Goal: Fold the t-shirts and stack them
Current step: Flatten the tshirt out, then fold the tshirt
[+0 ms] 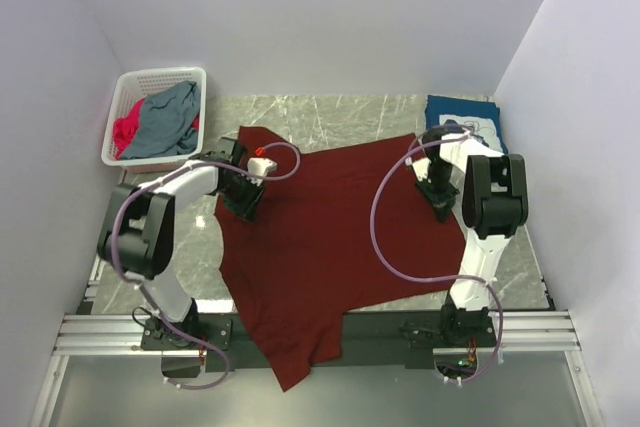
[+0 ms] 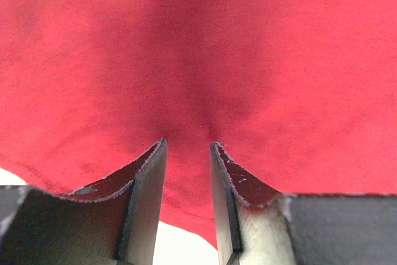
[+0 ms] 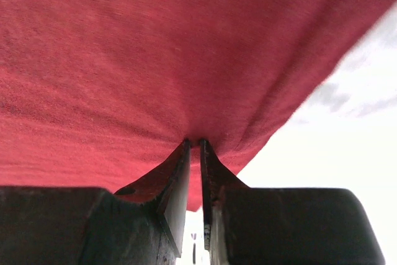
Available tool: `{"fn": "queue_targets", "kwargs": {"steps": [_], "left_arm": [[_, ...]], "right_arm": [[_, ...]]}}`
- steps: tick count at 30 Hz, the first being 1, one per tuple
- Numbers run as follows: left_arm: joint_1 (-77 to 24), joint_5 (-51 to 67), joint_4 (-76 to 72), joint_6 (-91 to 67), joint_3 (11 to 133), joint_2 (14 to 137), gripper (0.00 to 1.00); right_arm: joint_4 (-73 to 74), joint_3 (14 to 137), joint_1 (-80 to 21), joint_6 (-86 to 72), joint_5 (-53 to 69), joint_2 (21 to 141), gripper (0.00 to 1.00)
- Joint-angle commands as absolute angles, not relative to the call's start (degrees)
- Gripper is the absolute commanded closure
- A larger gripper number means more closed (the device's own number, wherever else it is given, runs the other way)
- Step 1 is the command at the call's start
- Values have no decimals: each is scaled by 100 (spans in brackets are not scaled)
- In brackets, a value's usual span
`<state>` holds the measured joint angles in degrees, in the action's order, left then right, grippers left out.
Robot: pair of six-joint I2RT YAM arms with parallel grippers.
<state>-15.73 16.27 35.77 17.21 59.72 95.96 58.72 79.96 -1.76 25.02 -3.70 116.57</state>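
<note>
Both claws are at the large plain dark-red cloth t-shirt (image 1: pixel 330 247), spread flat at centre: left gripper (image 2: pixel 188 144) part open near its nine o'clock edge, right gripper (image 3: pixel 193 142) squeezed nearly together on the three o'clock edge.

maroon t-shirt (image 1: pixel 330 237): spread, centre | navy t-shirt (image 1: pixel 455 109): folded, far right | grey-blue t-shirt (image 1: pixel 170 119), pink t-shirt (image 1: pixel 124 135): crumpled, far left
</note>
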Motion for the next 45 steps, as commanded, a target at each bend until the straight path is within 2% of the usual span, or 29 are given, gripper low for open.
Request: {"fn": "queue_targets", "kwargs": {"steps": [1,7,12,16,17,19,23,26,31,37,40,43,45], "left_arm": [[-1494,1249,3199,1468,6328,10061,60],[-898,976,3436,1590,6434,10748,66],[-475,633,3655,2398,6013,10398,70],[-439,1464,4287,2900,6520,9977,56],[-448,1668,4454,2909,6765,9976,48],[-457,1976,4727,2796,7652,10141,40],[-457,2250,4492,2216,9320,10765,37],[-457,2154,4333,1812,10366,11459,34],[-466,1785,3842,1249,11276,12338,31],[-457,1064,3393,783,11636,12814,28],[-457,915,3392,712,11777,12998,26],[-457,792,3498,659,11883,13157,25],[-448,712,3550,677,11909,13271,26]], "right_arm": [[5695,7340,-26,2830,-624,11498,82],[5950,6715,-193,3059,-326,10934,81],[6266,6399,-764,3111,270,10557,80],[6723,6749,-932,3226,1062,10477,73],[6854,7133,-792,3234,1203,10485,71],[6943,7626,-599,3208,1510,10581,67],[6891,9322,-63,2857,1714,11055,65],[6689,10395,-26,2489,1539,11669,65],[6426,11906,-26,2005,1275,12558,65],[5706,12208,-18,1521,1301,13086,61],[5547,12182,-35,1433,1284,13332,55],[5266,11989,-35,1398,1134,13403,45],[5186,11901,-35,1424,1099,13421,43]]}}
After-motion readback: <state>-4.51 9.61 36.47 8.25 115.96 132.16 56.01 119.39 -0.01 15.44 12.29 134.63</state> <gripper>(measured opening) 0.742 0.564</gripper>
